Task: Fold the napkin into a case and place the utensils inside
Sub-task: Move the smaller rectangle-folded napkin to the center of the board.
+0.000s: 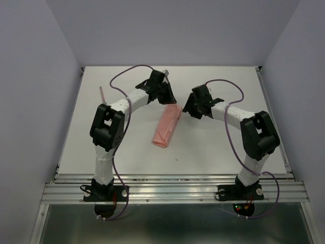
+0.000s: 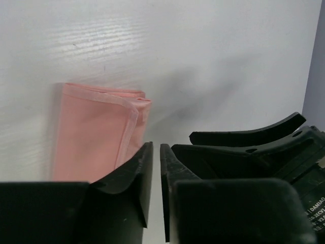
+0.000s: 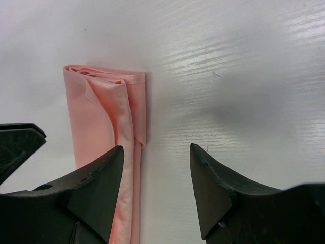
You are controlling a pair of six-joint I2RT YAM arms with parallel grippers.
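Two white-linked arms (image 1: 103, 165) with black joints (image 1: 107, 127) and looping purple cables (image 1: 229, 136).

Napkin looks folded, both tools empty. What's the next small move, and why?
Probably swing the left tool toward the thin pinkish utensil at the far left of the table. The case lies folded into a narrow strip, and neither tool grips it: the left's jaws are nearly together on nothing, the right tool stands open beside it. It lies on the left arm's side.

The left gripper (image 2: 156, 147) and right gripper (image 3: 157, 150) crowd the case's (image 1: 167, 127) far end from 2 sides; its near end and the surrounding table (image 1: 213, 152) lie open.
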